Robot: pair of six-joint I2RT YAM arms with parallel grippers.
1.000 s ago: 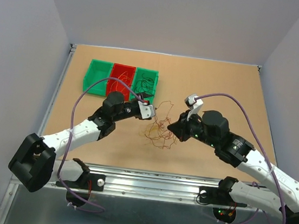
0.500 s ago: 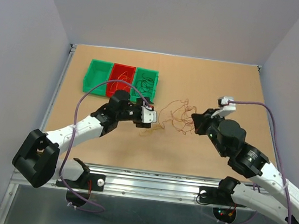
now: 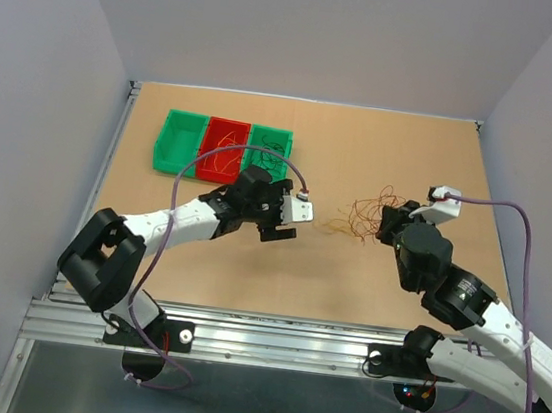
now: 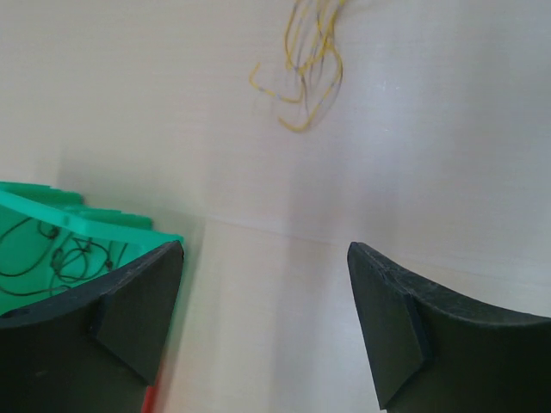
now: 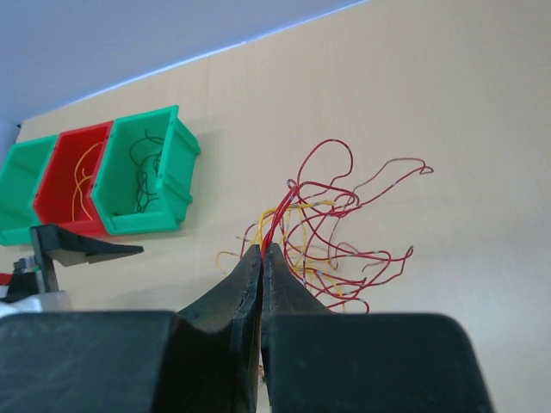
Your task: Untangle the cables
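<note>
At the far left, a row of 3 bins [image 3: 178, 144] is sitting on the counter [image 3: 413, 153]. The red one is holding yellowish strands and the right green one dark strands.

Just right of the bins, the left tool [image 3: 288, 216] is hovering with its jaws spread wide and nothing between them. In its wrist view the fingers [image 4: 138, 318] are framing bare counter, with a green bin corner beside the left one.

The cables [image 3: 361, 212], a curly red and yellow clump, are hanging to the right of that tool, apart from it. A thin tail is trailing left toward it, so the bundle's long axis is running roughly along the line between the 2 tools.

At the clump's right edge, the right tool [image 5: 263, 251] is clamping down on a few red and yellow strands, its jaws pressed together.

The left arm is the free one facing that loose tail, so the next grab is probably its job: reaching right and closing on the free end.
</note>
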